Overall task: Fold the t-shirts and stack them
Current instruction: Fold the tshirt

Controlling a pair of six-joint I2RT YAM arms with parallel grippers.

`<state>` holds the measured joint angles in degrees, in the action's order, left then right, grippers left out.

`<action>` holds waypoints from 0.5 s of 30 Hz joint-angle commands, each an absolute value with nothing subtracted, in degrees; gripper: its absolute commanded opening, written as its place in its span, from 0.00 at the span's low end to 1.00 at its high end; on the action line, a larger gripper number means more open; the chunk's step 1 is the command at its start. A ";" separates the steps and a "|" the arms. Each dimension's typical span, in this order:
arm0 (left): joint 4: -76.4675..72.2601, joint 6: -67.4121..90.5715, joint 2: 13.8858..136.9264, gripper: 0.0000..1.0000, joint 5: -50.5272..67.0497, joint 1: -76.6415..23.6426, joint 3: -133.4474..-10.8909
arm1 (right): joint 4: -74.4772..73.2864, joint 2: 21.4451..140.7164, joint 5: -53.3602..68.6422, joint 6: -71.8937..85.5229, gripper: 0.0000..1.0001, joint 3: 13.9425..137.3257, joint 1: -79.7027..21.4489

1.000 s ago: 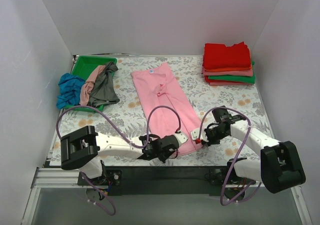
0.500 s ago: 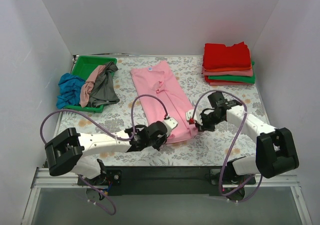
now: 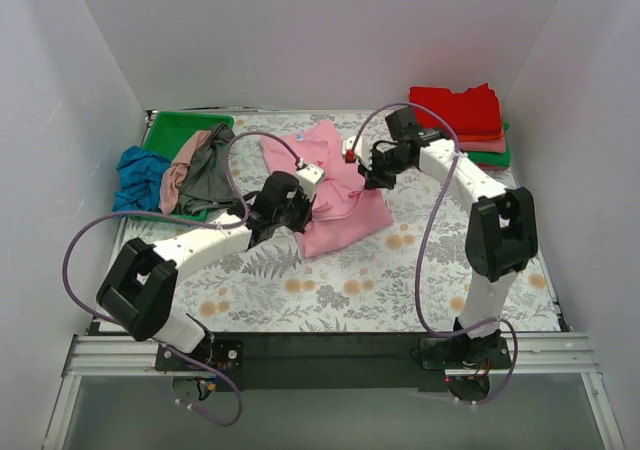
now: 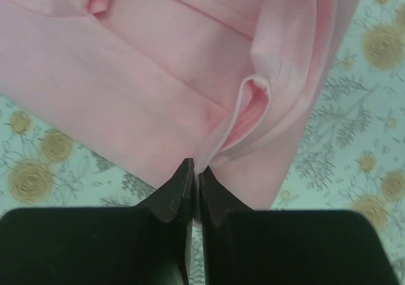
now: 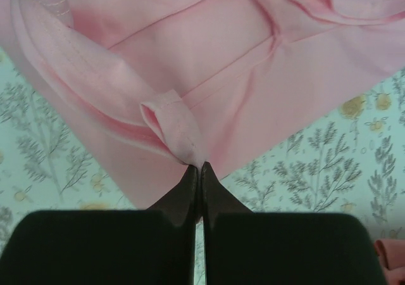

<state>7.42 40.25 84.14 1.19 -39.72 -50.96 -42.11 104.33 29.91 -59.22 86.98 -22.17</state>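
Observation:
The light pink t-shirt (image 3: 340,205) lies mid-table, its near part doubled back over its middle. My left gripper (image 3: 308,178) is shut on its hem at the left; the left wrist view shows the pink cloth (image 4: 209,95) pinched between the fingertips (image 4: 180,183). My right gripper (image 3: 352,154) is shut on the hem at the right; the right wrist view shows a pink fold (image 5: 177,130) held at the fingertips (image 5: 209,183). Both hold the cloth above the shirt's middle. A folded stack, red t-shirt (image 3: 455,110) on top, sits at the far right.
A green tray (image 3: 170,130) at the far left holds crumpled grey (image 3: 208,175) and salmon (image 3: 180,175) shirts; a blue shirt (image 3: 138,178) lies beside it. White walls enclose the floral table (image 3: 400,280). Purple cables loop from both arms.
Both grippers have carried the pink shirt's near hem from the table's front toward the back, folding the shirt over itself. Both arms are stretched out much farther.

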 commanded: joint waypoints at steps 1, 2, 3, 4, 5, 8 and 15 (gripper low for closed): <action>5.63 37.62 87.70 0.00 7.11 -34.73 -54.84 | -43.07 111.59 28.65 -53.80 0.01 97.43 -22.76; 5.63 37.44 90.41 0.00 7.73 -32.54 -55.63 | -43.15 113.36 28.30 -53.18 0.01 99.47 -22.85; 5.63 37.27 91.57 0.00 8.87 -31.56 -57.20 | -43.24 115.03 27.43 -52.56 0.01 101.41 -23.20; 5.63 37.09 92.97 0.00 9.22 -30.51 -57.83 | -43.16 118.01 27.16 -51.34 0.01 105.34 -23.29; 5.71 37.00 94.99 0.00 9.58 -28.93 -58.62 | -43.15 119.43 26.72 -50.55 0.01 107.12 -23.38; 5.63 37.00 97.90 0.00 11.42 -26.20 -61.08 | -43.07 124.53 25.32 -47.91 0.01 113.70 -23.64; 5.63 37.44 103.88 0.00 12.66 -23.73 -67.14 | -42.72 132.01 21.89 -43.87 0.01 123.03 -23.82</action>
